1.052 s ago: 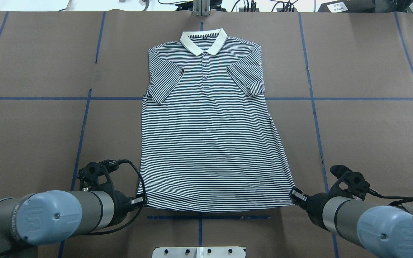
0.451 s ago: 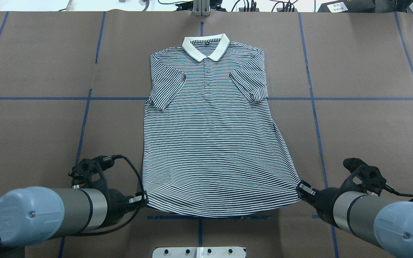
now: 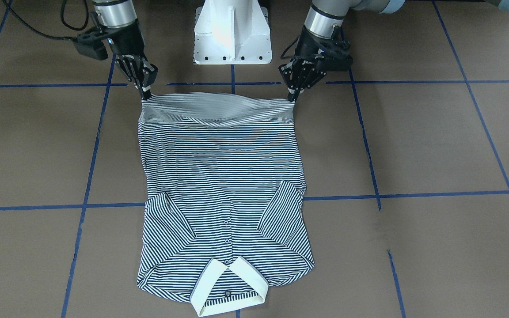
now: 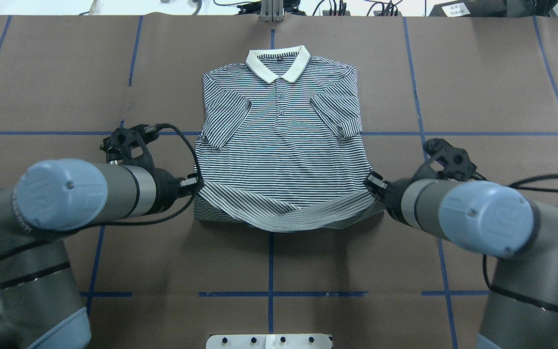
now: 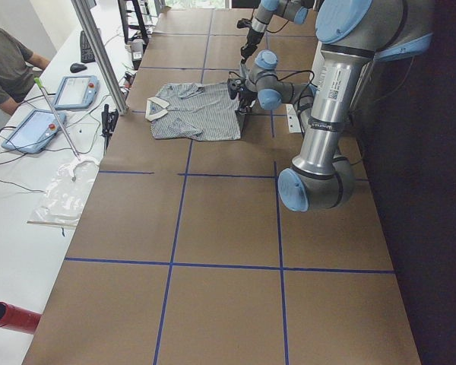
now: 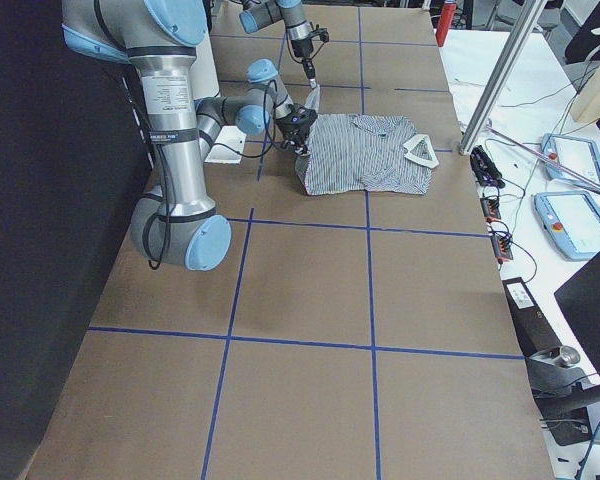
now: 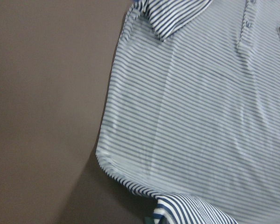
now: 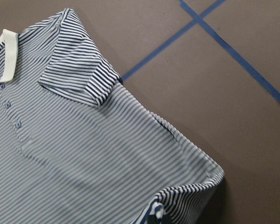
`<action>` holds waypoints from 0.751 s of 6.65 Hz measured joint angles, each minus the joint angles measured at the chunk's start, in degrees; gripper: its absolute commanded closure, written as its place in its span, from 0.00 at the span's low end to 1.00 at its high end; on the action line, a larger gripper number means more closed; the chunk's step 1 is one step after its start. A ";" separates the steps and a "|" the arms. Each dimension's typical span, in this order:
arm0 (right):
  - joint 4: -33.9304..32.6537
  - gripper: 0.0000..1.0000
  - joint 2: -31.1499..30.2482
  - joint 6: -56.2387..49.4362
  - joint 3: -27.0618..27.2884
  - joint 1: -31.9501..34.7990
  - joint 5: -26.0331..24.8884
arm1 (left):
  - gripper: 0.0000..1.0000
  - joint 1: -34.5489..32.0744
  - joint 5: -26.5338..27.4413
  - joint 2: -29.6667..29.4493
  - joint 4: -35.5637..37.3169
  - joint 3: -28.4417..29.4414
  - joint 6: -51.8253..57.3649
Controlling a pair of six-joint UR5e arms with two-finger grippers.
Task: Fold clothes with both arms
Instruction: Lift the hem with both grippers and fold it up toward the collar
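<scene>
**Twin arms hold a polo's hem aloft for the fold**

The striped polo shirt [image 4: 279, 140] lies face up in the middle of the brown worktop [image 4: 502, 87]. Its cream collar [image 4: 276, 63] is at the far end, and both sleeves [image 4: 223, 116] are turned in over the chest, which narrows it to a rough rectangle. At the near end, the left pincer [image 4: 195, 182] and right pincer [image 4: 372, 182] are each closed on a corner of the hem [image 4: 284, 215], one at either side. They hold it off the surface, and the cloth sags in a shallow curve between them. Gripping both corners at matched height keeps the edge level and square. The likely aim is to carry the hem toward the collar and halve the shirt. Most of the body rests flat, but the fold is already well under way.
</scene>
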 measured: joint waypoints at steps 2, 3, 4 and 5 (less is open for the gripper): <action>0.27 1.00 10.77 -7.14 -15.56 9.56 4.32 | 1.00 -7.01 0.09 -6.02 -4.18 12.77 6.48; 2.21 1.00 15.94 -9.34 -24.70 13.14 5.34 | 1.00 -9.84 0.13 -8.30 -8.90 19.94 8.85; 5.39 1.00 20.67 -11.12 -34.10 15.91 6.04 | 1.00 -11.84 0.20 -10.58 -13.38 26.77 10.61; 8.73 1.00 24.53 -12.50 -42.36 17.61 6.45 | 1.00 -12.88 0.30 -12.33 -16.27 31.78 11.46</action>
